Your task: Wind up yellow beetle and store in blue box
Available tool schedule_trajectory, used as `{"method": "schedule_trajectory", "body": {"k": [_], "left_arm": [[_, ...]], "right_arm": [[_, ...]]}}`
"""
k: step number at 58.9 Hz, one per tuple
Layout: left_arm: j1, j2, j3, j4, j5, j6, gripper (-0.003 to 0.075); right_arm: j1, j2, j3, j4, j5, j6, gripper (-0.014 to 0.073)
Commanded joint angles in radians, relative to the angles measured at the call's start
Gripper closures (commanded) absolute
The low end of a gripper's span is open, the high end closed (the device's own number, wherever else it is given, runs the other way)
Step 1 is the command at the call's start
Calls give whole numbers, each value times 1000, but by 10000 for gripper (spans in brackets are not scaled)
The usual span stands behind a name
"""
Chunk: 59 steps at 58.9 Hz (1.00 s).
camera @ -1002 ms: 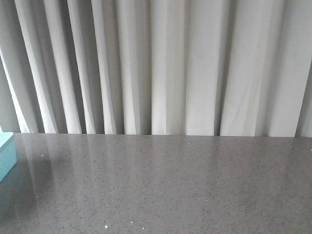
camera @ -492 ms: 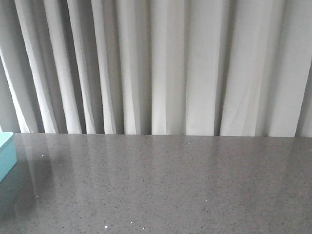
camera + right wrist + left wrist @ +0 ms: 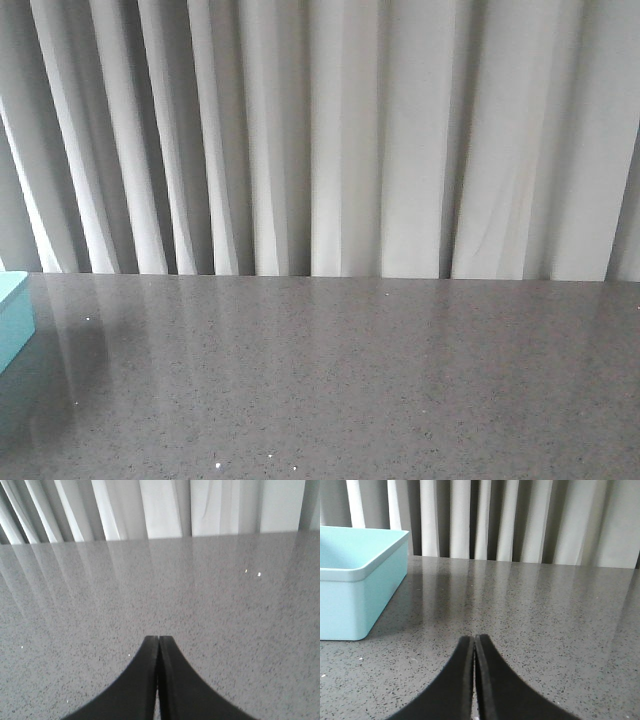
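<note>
Blue box [image 3: 355, 580] is what you have in sight: it sits on the grey speckled worktop [image 3: 530, 610], open at the top, with pale turquoise walls and a rounded rim. In the front view you catch only a corner of the blue box [image 3: 12, 318] at the far left edge of the worktop [image 3: 350, 380], with the white pleated curtain [image 3: 330, 140] hanging behind it.

Your left hand [image 3: 474, 642] has its two black fingers pressed together with nothing between them, tips low over the worktop and apart from the box. Your right hand [image 3: 158, 643] is likewise closed tight on nothing, over bare speckled worktop [image 3: 200, 590] with the curtain [image 3: 160, 505] beyond.

You cannot see the yellow beetle in any of the three views, so its place cannot be told.
</note>
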Motion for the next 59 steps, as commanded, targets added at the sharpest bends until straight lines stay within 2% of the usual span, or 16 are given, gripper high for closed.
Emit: {"method": "schedule_trajectory", "body": {"k": [1,7,12,23,30,37,59], "left_arm": [[-4,-16,-14,-9,-76,-8,726],[-4,-16,-14,-9,-76,-8,726],[-4,-16,-14,-9,-76,-8,726],[-4,-16,-14,-9,-76,-8,726],[-4,-16,-14,-9,-76,-8,726],[-4,-16,-14,-9,-76,-8,726],[-4,-16,-14,-9,-76,-8,726]], "right_arm": [[1,-47,-8,-59,-55,22,601],[1,-120,87,-177,-85,140,601],[1,-189,206,-285,-122,310,601],[1,-344,405,-645,-192,822,601],[1,-404,459,-872,-288,1067,601],[1,-450,512,-976,-441,1127,601],[1,-473,510,-953,-492,1045,601]]}}
